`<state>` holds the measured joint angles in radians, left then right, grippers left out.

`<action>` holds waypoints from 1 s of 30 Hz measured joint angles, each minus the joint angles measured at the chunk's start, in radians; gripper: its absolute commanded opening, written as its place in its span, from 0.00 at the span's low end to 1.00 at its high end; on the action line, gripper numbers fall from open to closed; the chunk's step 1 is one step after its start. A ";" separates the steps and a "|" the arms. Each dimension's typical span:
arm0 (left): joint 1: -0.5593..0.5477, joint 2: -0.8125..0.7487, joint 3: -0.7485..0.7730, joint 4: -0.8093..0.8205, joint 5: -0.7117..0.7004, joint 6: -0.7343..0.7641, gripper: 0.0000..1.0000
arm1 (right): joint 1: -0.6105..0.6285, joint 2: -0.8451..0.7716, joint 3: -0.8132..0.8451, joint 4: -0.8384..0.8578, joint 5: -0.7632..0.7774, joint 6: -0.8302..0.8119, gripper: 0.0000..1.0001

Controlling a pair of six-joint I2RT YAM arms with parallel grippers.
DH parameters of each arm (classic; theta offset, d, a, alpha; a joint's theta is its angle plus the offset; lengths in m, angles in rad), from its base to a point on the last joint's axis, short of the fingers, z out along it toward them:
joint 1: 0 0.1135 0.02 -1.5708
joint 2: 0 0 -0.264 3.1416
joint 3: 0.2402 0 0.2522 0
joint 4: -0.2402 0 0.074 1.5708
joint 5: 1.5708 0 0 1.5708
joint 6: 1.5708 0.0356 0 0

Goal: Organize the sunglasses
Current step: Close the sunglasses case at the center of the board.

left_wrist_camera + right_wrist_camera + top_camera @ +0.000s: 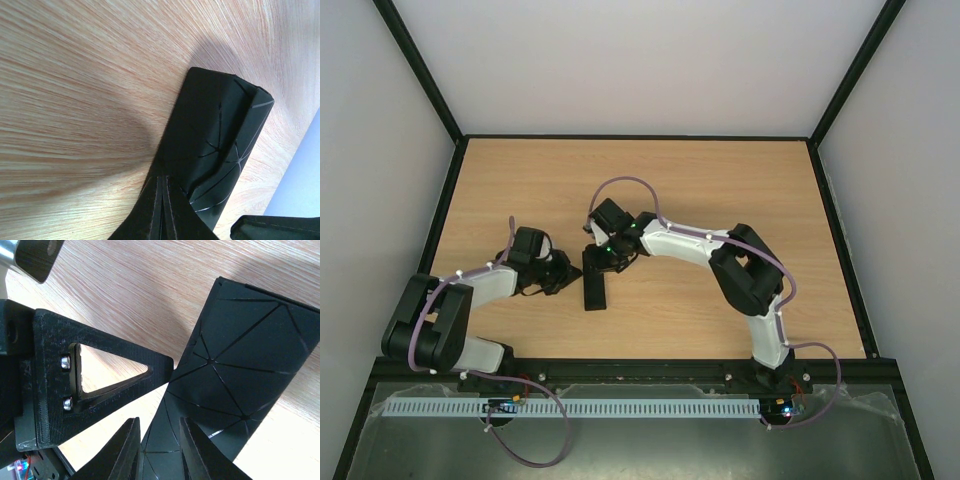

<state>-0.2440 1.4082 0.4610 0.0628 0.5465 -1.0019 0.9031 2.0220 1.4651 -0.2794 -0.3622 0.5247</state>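
A closed black rectangular case [593,285] with thin facet lines lies on the wooden table, near the middle. It also shows in the left wrist view [220,135] and the right wrist view [240,365]. The sunglasses are not in view in any frame. My left gripper [570,278] is at the case's left side, its fingers pressed together with the tips [167,185] against the case's edge. My right gripper [600,262] is over the case's far end, its fingers a little apart [160,440] just above the lid, holding nothing.
The left gripper's triangular black finger [115,370] shows close to the right gripper's fingers. The wooden table [720,180] has a black raised border and white walls on three sides. Both arms reach toward the middle from the near edge.
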 measured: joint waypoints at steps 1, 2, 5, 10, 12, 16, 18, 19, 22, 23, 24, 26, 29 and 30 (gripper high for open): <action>0.000 0.000 0.000 0.000 0.000 0.000 0.02 | 0.000 0.000 0.000 -0.001 0.001 0.000 0.26; 0.000 0.000 0.000 0.000 0.000 0.000 0.02 | 0.000 -0.001 0.000 -0.003 0.003 0.000 0.28; 0.001 0.000 0.000 -0.001 0.000 0.000 0.02 | 0.000 -0.010 0.000 -0.017 0.020 -0.005 0.31; 0.014 -0.016 0.000 -0.023 -0.002 0.008 0.09 | -0.001 -0.056 -0.027 -0.035 0.053 -0.016 0.36; 0.021 -0.036 0.000 -0.039 -0.002 0.015 0.17 | -0.002 -0.088 -0.060 -0.035 0.066 -0.019 0.37; 0.041 -0.080 0.000 -0.069 -0.007 0.025 0.36 | -0.007 -0.153 -0.145 -0.036 0.087 -0.023 0.42; 0.044 -0.098 0.000 -0.085 -0.006 0.036 0.41 | -0.007 -0.172 -0.180 -0.034 0.093 -0.024 0.43; 0.047 -0.106 0.000 -0.092 -0.006 0.039 0.41 | -0.007 -0.182 -0.202 -0.030 0.096 -0.023 0.44; 0.047 -0.127 -0.007 -0.101 -0.004 0.046 0.37 | -0.008 -0.199 -0.268 -0.021 0.101 -0.021 0.44; 0.047 -0.135 -0.014 -0.101 -0.004 0.049 0.35 | -0.008 -0.201 -0.288 -0.014 0.101 -0.019 0.44; 0.047 -0.142 -0.023 -0.101 -0.003 0.049 0.33 | -0.008 -0.202 -0.303 -0.010 0.101 -0.018 0.44; 0.046 -0.150 -0.047 -0.099 -0.001 0.050 0.27 | -0.008 -0.204 -0.334 0.009 0.095 -0.010 0.43; 0.037 -0.148 -0.074 -0.099 0.000 0.047 0.19 | -0.009 -0.204 -0.354 0.037 0.077 0.001 0.39; 0.034 -0.143 -0.077 -0.098 -0.001 0.043 0.17 | -0.009 -0.204 -0.356 0.050 0.069 0.006 0.38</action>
<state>-0.2096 1.2648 0.3843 -0.0357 0.5457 -0.9585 0.8940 1.8179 1.1095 -0.2295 -0.2928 0.5312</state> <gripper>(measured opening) 0.227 0.408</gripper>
